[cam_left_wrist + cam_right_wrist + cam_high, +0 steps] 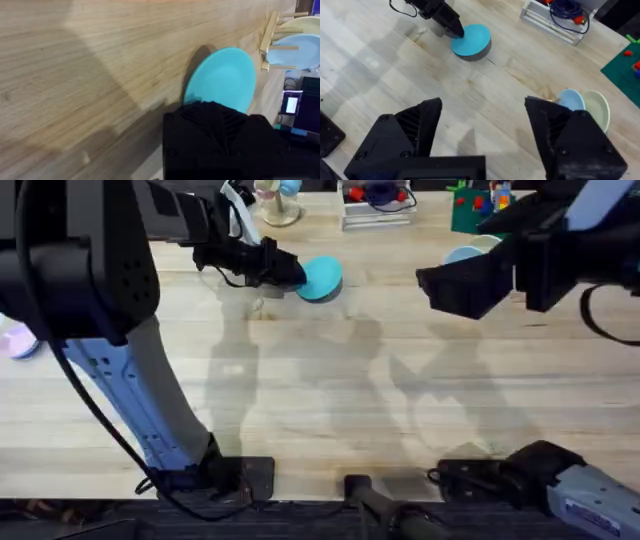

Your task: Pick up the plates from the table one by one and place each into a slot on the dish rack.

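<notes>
Nearest the lens in the right wrist view, your right gripper [482, 132] hangs with its black fingers spread wide, holding nothing, well above the table [380, 65]. Your left gripper [285, 272] is clamped on the near rim of the teal plate [322, 277]; in the right wrist view the plate is still down at table level, a shadow lying along its edge.

Location — the teal plate is toward the far side of the table, left of centre. The dish rack [270, 40] stands well apart to its right, already holding the pale blue plate [570, 100] and a cream plate [597, 107] upright side by side.

Orientation — the teal plate sits roughly flat, face up. Being round, it has no long axis in plan; the axis that matters is its thin edge, which at present points sideways, not down.

Recommendation for the step in hand — carry it across toward the rack, then roll the wrist until the plate stands on edge, parallel to the two racked plates. Align it over a free slot before lowering; the slots look barely wider than the plate. Release only once the lower rim is seated between the dowels.
</notes>
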